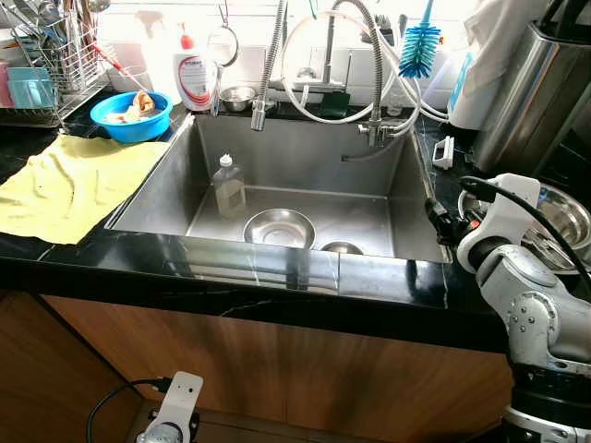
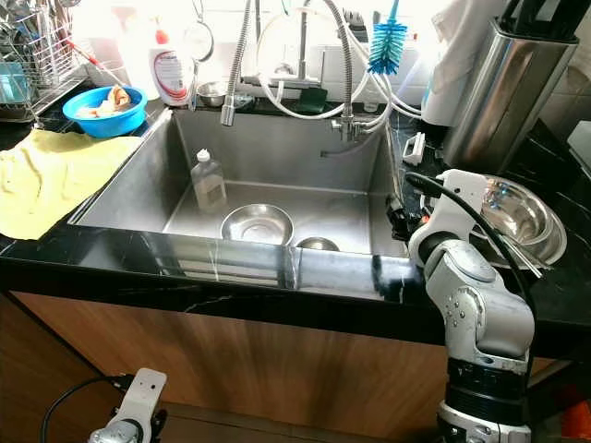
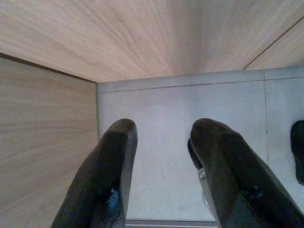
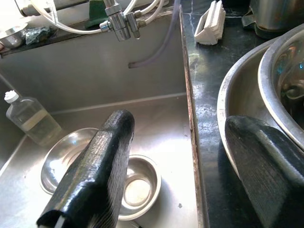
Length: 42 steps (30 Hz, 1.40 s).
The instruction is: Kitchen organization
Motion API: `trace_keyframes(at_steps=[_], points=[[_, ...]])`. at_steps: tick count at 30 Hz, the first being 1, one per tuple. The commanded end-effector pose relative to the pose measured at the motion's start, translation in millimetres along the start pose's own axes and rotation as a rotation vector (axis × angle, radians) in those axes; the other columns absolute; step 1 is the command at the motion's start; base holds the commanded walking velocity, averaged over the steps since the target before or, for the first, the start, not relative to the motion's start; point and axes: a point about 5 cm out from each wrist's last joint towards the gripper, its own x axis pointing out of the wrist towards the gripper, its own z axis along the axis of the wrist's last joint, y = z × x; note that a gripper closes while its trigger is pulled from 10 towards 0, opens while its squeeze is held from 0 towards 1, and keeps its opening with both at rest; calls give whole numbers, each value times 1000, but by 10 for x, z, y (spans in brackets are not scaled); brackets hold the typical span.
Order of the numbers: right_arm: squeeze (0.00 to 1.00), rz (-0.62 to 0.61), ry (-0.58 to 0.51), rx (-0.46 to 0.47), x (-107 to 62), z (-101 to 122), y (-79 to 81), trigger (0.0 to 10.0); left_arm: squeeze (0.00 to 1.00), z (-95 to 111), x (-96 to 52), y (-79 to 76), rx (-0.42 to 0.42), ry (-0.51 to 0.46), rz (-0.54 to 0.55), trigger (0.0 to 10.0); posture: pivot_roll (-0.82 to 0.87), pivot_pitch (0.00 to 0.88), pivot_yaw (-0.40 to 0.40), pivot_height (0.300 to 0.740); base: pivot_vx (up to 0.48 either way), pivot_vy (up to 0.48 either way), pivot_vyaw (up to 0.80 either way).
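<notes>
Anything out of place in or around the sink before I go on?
A clear bottle stands upright inside the sink, beside two steel bowls, an odd place for it. The yellow cloth lies rumpled on the counter left of the sink. Nothing looks spilled or broken.

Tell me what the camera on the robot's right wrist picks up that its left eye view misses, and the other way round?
Right wrist view alone: the white scrubbing brush's bristles close up and the open right end effector over the sink's right edge.

Left eye view alone: the yellow cloth, the blue plastic bowl, the blue bottle brush and the low left end effector.

Both: the steel sink, clear plastic bottle and two round steel bowls.
</notes>
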Motion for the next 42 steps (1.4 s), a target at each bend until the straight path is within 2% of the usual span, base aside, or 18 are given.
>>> trace_keyframes(at_steps=[1, 14, 21, 25, 29, 31, 34, 35, 37, 40, 42], points=[[0, 26, -25, 0, -5, 62, 72, 10000, 0, -80, -12, 24, 5, 34, 4, 10000, -177, 0, 1, 740, 0, 0, 0], [0, -19, -36, -28, -48, 47, 18, 10000, 0, -86, -13, 22, 10, 38, -3, 10000, -182, 0, 6, 740, 0, 0, 0], [0, -27, -81, -40, -76, 90, 14, 10000, 0, -91, -14, 25, 12, 39, -3, 10000, -183, 0, 7, 740, 0, 0, 0], [0, 31, -106, -105, -75, 99, 94, 10000, 0, -92, -14, 23, 14, 40, -5, 10000, -183, 0, 7, 740, 0, 0, 0], [0, 132, -143, -170, -103, 82, 249, 10000, 0, -93, -14, 21, 14, 40, -4, 10000, -181, 0, 7, 740, 0, 0, 0], [0, 178, -216, -286, -153, 124, 345, 10000, 0, -91, -13, 19, 14, 40, -4, 10000, -183, 0, 7, 740, 0, 0, 0], [0, 160, -340, -275, -241, 255, 375, 10000, 0, -91, -13, 17, 12, 41, -5, 10000, -183, 0, 7, 740, 0, 0, 0], [0, 117, -448, -292, -337, 374, 363, 10000, 0, -91, -13, 15, 11, 41, -7, 10000, -188, 0, 9, 740, 0, 0, 0], [0, 56, -545, -303, -443, 466, 327, 10000, 0, -89, -12, 12, 12, 41, -9, 10000, -191, 0, 9, 740, 0, 0, 0], [0, -14, -627, -309, -582, 494, 273, 10000, 0, -86, -12, 8, 15, 41, -11, 10000, -192, 0, 9, 740, 0, 0, 0], [0, -95, -686, -313, -744, 453, 172, 10000, 0, -79, -11, 8, 19, 39, -12, 10000, -195, 0, 10, 740, 0, 0, 0]])
